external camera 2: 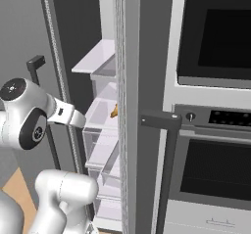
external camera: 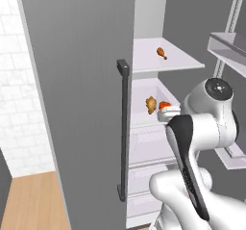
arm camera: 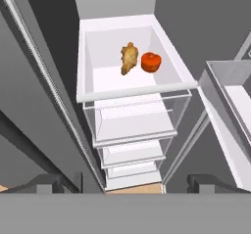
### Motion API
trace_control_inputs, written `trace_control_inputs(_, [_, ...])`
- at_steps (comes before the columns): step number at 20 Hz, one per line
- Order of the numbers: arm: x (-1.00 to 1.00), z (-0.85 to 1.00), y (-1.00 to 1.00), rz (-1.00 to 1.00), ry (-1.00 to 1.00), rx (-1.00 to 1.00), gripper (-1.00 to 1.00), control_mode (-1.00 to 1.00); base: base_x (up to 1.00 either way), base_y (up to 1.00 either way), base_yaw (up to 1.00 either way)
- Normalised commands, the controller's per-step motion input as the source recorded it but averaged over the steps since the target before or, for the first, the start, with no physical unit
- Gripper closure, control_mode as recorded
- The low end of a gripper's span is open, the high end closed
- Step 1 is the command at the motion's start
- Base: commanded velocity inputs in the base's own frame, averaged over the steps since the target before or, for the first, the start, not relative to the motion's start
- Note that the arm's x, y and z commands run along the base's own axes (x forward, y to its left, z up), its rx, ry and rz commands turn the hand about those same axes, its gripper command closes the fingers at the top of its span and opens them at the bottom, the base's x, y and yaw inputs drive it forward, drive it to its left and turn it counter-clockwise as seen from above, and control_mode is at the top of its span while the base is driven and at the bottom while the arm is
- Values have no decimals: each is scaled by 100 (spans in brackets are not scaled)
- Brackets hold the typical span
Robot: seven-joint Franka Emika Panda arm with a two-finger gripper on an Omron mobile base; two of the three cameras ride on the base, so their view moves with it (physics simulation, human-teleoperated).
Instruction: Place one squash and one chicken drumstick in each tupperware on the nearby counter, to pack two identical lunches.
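Reaching into the open fridge, the gripper (arm camera: 125, 181) holds nothing, its fingers set wide. Ahead and below, in the upper drawer (arm camera: 137, 91), a chicken drumstick (arm camera: 128, 58) lies lengthwise along the approach, with the round squash (arm camera: 151, 62) beside it.

I see open fridge: white upper shelf (external camera: 166, 63) carries one small golden-brown chicken drumstick (external camera: 162, 53). White shelf below (arm camera: 117, 79) holds second golden-brown drumstick (arm camera: 128, 58), small round orange-red squash (arm camera: 151, 61) just beside it. Clear drawers (arm camera: 135, 125) stacked underneath.
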Motion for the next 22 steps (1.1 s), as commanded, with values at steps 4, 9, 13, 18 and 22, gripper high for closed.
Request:
trace_control_inputs(4, [65, -43, -6, 0, 1, 0, -100, -100, 0, 0, 0])
trace_control_inputs(9, [57, -36, -21, 0, 1, 3, -100, -100, 0, 0, 0])
trace_control_inputs(13, [72, -29, -13, 0, 0, 3, -100, -100, 0, 0, 0])
trace_control_inputs(18, [89, -28, -18, 0, 6, 2, -100, -100, 0, 0, 0])
trace_control_inputs(22, [83, -15, -13, 0, 13, 3, -100, -100, 0, 0, 0])
